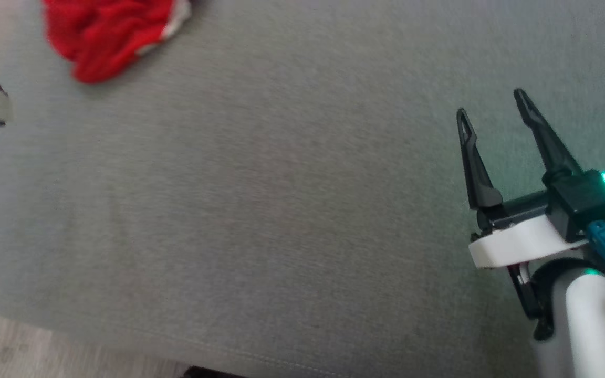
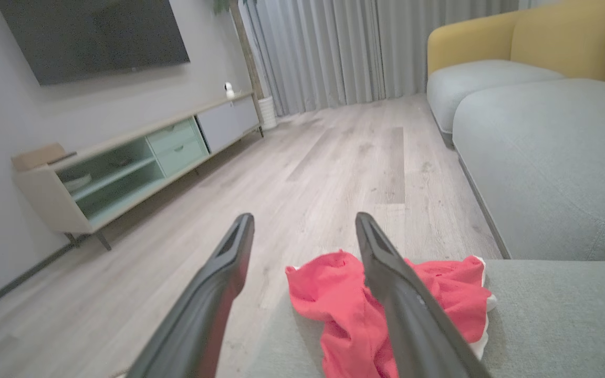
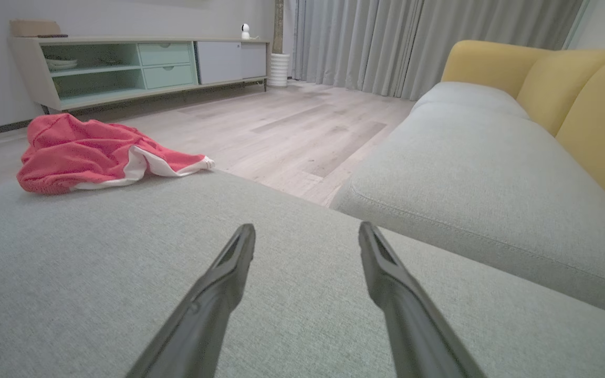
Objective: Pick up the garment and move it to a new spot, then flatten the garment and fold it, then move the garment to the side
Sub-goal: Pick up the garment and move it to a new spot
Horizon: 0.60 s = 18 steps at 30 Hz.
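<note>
Spread left hand [image 2: 303, 220] close by crumpled red garment [image 2: 344, 304]

A: What colour is the garment [image 1: 108, 37]?
B: It is red, with a white edge. The cushion [image 1: 281, 210] is plain light grey.
A: And the sofa back [image 3: 586, 105]?
B: Yellow. The floor [image 2: 334, 173] is pale wood with grain.
</note>
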Available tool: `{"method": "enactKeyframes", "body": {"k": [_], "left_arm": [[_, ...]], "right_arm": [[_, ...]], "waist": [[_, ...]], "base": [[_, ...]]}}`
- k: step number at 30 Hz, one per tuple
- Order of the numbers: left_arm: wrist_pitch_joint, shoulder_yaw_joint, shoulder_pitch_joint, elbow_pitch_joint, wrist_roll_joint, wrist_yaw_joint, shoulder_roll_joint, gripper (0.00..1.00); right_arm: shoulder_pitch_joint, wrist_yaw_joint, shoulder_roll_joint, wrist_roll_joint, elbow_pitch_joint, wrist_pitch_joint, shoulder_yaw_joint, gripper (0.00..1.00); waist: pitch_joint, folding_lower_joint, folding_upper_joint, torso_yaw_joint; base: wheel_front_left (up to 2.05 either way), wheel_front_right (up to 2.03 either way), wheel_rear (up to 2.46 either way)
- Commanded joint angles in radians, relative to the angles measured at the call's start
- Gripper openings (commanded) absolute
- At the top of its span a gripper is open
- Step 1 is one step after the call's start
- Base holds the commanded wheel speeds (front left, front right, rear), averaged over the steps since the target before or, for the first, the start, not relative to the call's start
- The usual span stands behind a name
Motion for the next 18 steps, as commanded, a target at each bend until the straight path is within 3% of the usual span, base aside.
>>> {"method": "enactKeyframes", "body": {"k": [1, 10, 16, 17, 18], "left_arm": [[0.009, 0.041, -0.065, 0.042, -0.018, -0.008, 0.03, 1.0], [0.113, 0.0, -0.164, 0.323, -0.09, -0.114, -0.041, 1.0], [0.131, -0.018, -0.183, 0.413, -0.106, -0.146, -0.074, 1.0], [0.128, -0.02, -0.187, 0.426, -0.108, -0.151, -0.078, 0.74], [0.123, -0.022, -0.191, 0.439, -0.108, -0.154, -0.082, 0.4]], "right_arm": [[-0.025, -0.001, -0.007, -0.009, -0.058, 0.014, 0.032, 1.0], [-0.03, -0.001, -0.024, -0.021, -0.151, 0.051, 0.015, 1.0], [-0.038, -0.001, -0.022, -0.02, -0.154, 0.051, 0.016, 1.0], [-0.041, -0.001, -0.022, -0.018, -0.153, 0.049, 0.016, 1.0], [-0.045, -0.001, -0.021, -0.017, -0.151, 0.048, 0.017, 1.0]], "waist": [[0.11, -0.0004, 0.0, -0.085], [0.228, -0.0004, 0.0, -0.097], [0.244, -0.0004, 0.0, -0.089], [0.243, -0.0004, 0.0, -0.089], [0.241, -0.0004, 0.0, -0.088]], "base": [[0.0, 0.0, 0.0], [0.0, 0.0, 0.0], [0.0, 0.0, 0.0], [0.0, 0.0, 0.0], [0.0, 0.0, 0.0]]}}
